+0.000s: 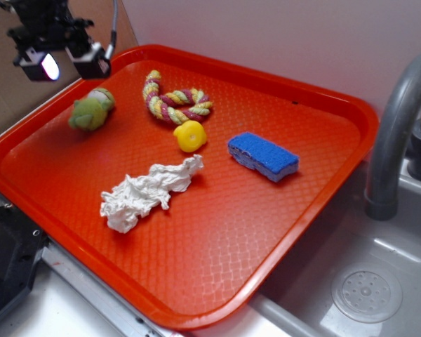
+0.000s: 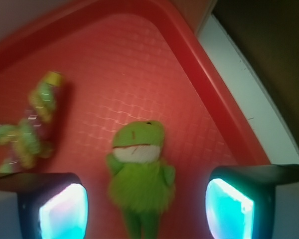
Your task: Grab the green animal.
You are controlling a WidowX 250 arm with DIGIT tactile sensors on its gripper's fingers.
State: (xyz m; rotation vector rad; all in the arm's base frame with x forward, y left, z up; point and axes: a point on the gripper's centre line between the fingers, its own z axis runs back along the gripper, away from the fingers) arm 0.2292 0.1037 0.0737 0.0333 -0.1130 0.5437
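Observation:
The green animal (image 1: 91,110) is a small fuzzy lime-green plush lying on the orange tray (image 1: 217,232) near its far left corner. In the wrist view the green animal (image 2: 140,174) lies on the tray floor between and below my two fingers, head pointing away. My gripper (image 1: 64,64) hangs above and slightly left of the toy, clear of it, with its jaws wide open. In the wrist view the gripper (image 2: 147,209) has one glowing pad on each side of the toy, neither touching it.
A braided rope (image 1: 174,100), a yellow duck (image 1: 190,135), a blue sponge (image 1: 263,156) and a crumpled white cloth (image 1: 147,192) lie on the tray. The tray's raised rim (image 2: 209,84) runs close by. A grey faucet (image 1: 396,133) and sink (image 1: 365,291) are at the right.

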